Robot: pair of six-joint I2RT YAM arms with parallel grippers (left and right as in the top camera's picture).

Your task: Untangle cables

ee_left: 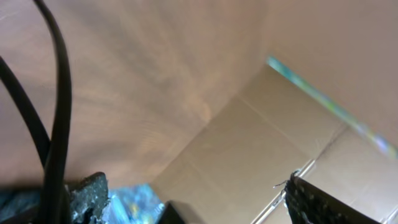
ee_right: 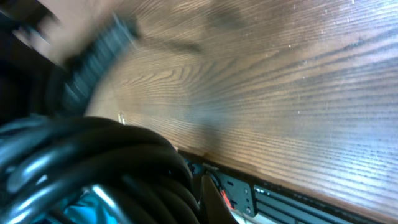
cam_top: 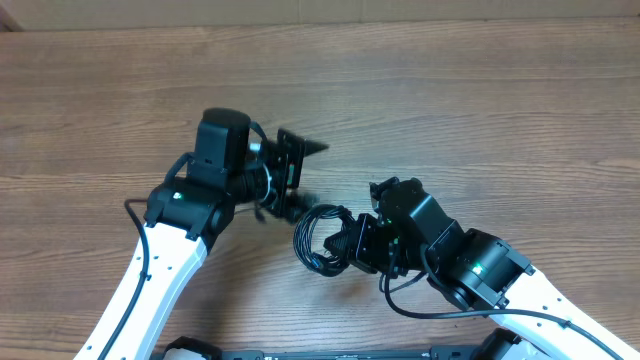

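Observation:
The cables (cam_top: 316, 240) are a small coil of thin black cords held up above the wooden table near the middle. My right gripper (cam_top: 348, 243) is shut on the coil's right side. In the right wrist view the coiled cables (ee_right: 106, 165) fill the lower left, pressed against one finger (ee_right: 211, 200). My left gripper (cam_top: 298, 176) hovers just up and left of the coil, turned on its side and open, with nothing between its fingers. In the left wrist view both fingertips (ee_left: 87, 191) sit far apart at the bottom corners, with only table, cardboard and a shiny blue thing between them.
The wooden table (cam_top: 480, 100) stretches all around. A cardboard wall (cam_top: 320, 12) runs along the far edge. The table's front edge with a black rail (ee_right: 292, 194) lies close behind the right gripper. Thick black arm cables (ee_left: 56, 112) cross the left wrist view.

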